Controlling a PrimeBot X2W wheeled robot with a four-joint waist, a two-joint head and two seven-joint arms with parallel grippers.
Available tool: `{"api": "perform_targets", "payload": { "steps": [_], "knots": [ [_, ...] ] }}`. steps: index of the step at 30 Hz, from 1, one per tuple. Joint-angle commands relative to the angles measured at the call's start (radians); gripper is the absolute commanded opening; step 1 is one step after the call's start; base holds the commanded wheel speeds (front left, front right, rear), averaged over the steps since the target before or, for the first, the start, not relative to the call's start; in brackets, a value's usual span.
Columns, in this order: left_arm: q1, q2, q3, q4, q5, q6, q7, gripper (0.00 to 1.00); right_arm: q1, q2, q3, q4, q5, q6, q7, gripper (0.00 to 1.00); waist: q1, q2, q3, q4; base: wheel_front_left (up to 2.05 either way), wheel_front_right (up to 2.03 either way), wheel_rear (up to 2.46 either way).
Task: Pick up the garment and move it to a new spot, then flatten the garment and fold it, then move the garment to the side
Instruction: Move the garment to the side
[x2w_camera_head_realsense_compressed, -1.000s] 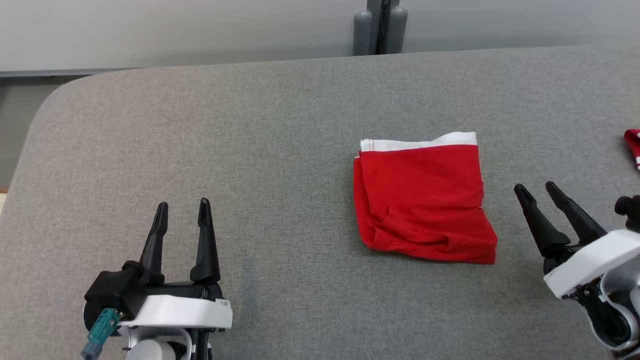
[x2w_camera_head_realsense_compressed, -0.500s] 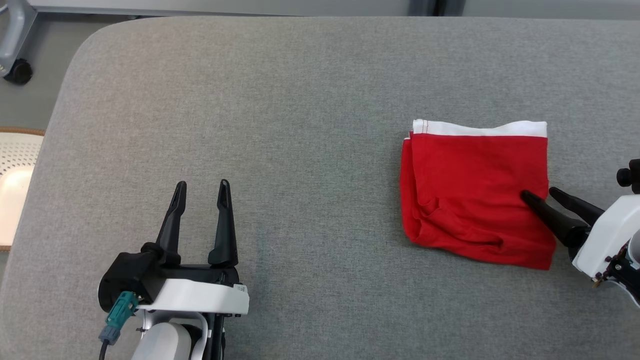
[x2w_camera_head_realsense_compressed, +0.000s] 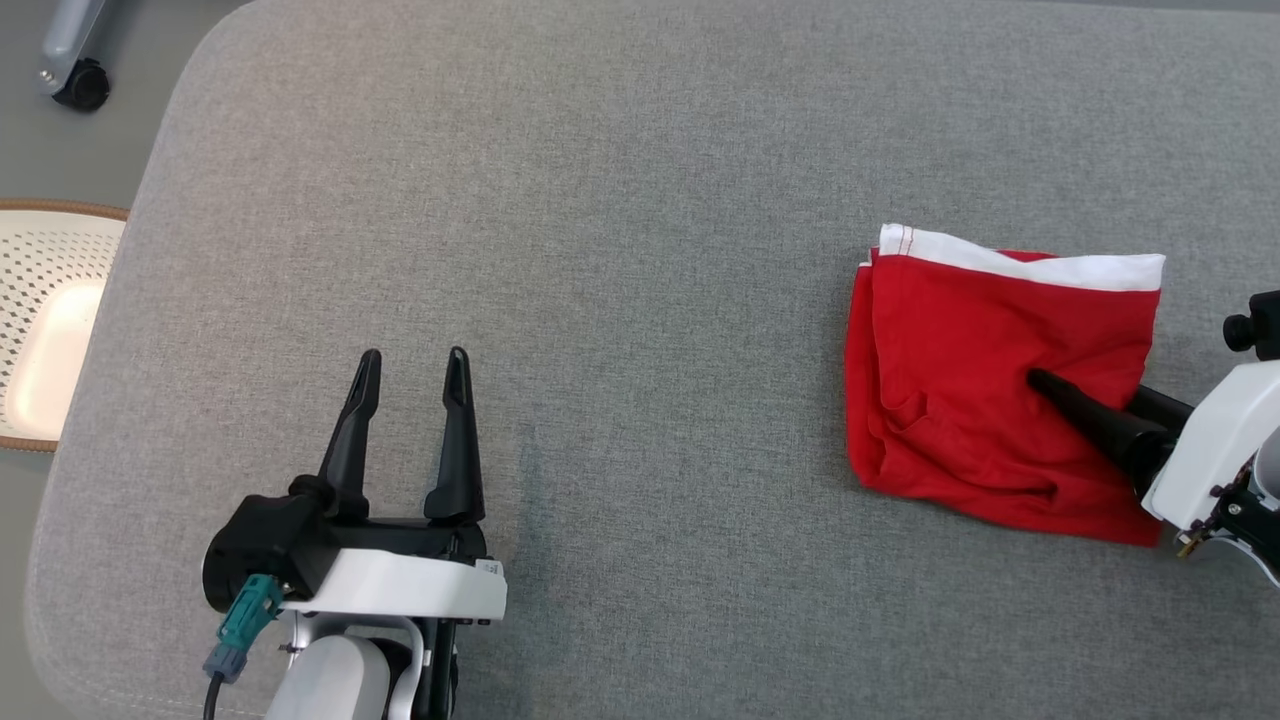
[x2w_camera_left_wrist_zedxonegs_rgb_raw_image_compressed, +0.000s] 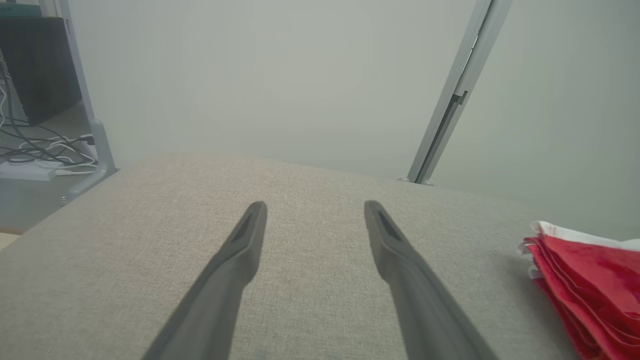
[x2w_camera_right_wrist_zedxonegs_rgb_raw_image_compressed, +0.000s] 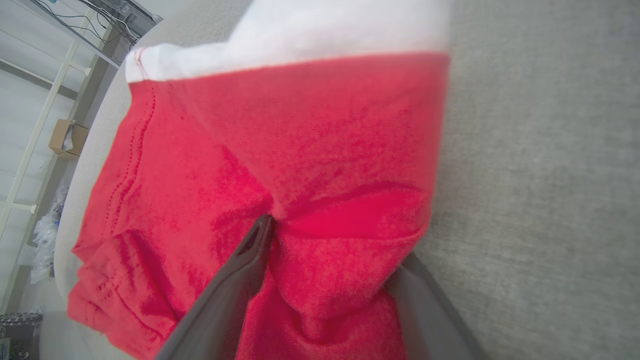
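The garment is a folded red piece with a white band along its far edge, lying on the right part of the grey padded table. My right gripper is open and straddles the garment's right edge. One finger lies on top of the red cloth, and the other goes under the edge. In the right wrist view the cloth bulges up between the spread fingers of the right gripper. My left gripper stands open over bare table at the lower left, well away from the garment, and holds nothing.
A white perforated basket sits on the floor past the table's left edge, and a caster wheel shows at the top left. A grey metal post rises behind the table's far edge. Shelving and cables stand beyond the left corner.
The head camera has tilted down and turned, shifting the whole picture. My right gripper has slid from beside the garment onto its right edge, rumpling the cloth there. The left gripper has stayed put.
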Motion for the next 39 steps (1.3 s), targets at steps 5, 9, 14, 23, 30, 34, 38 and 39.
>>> {"api": "perform_targets", "payload": {
  "steps": [5, 9, 14, 23, 30, 34, 38, 39],
  "knots": [
    [-0.022, 0.004, -0.008, -0.005, 0.002, 0.009, -0.001, 1.0, -0.037, 0.005, 0.063, 0.009, 0.031, 0.0, -0.024, 1.0, 0.0, 0.0, 0.013, 0.002, 0.0, 0.0, 0.0],
    [-0.03, 0.004, -0.011, -0.002, -0.001, 0.011, -0.001, 1.0, -0.063, 0.004, 0.099, 0.017, 0.044, 0.0, -0.041, 0.7, 0.0, 0.0, 0.02, 0.0, 0.0, 0.0, 0.0],
    [-0.035, 0.004, -0.015, 0.001, -0.003, 0.012, -0.001, 1.0, -0.096, -0.003, 0.14, 0.018, 0.052, 0.0, -0.069, 0.0, 0.0, 0.0, 0.021, -0.004, 0.0, 0.0, 0.0],
    [-0.028, 0.004, -0.009, 0.018, -0.006, 0.002, -0.001, 1.0, -0.138, -0.042, 0.211, 0.019, 0.071, 0.0, -0.117, 0.0, 0.0, 0.0, -0.007, -0.025, 0.0, 0.0, 0.0],
    [-0.031, 0.004, -0.001, 0.018, -0.012, -0.005, -0.001, 1.0, -0.17, -0.099, 0.254, -0.001, 0.068, 0.0, -0.125, 0.0, 0.0, 0.0, -0.022, -0.062, 0.0, 0.0, 0.0],
    [-0.047, 0.004, -0.001, 0.02, -0.017, -0.008, -0.001, 1.0, -0.196, -0.168, 0.272, -0.022, 0.065, 0.0, -0.119, 0.0, 0.0, 0.0, -0.018, -0.089, 0.0, 0.0, 0.0],
    [-0.061, 0.004, -0.005, 0.023, -0.026, -0.011, -0.001, 1.0, -0.212, -0.247, 0.282, -0.044, 0.076, 0.0, -0.104, 0.0, 0.0, 0.0, -0.005, -0.121, 0.0, 0.0, 0.0],
    [-0.064, 0.004, -0.007, 0.024, -0.026, -0.012, -0.001, 1.0, -0.218, -0.268, 0.285, -0.05, 0.076, 0.0, -0.1, 0.0, 0.0, 0.0, -0.001, -0.129, 0.0, 0.0, 0.0]
  ]
}}
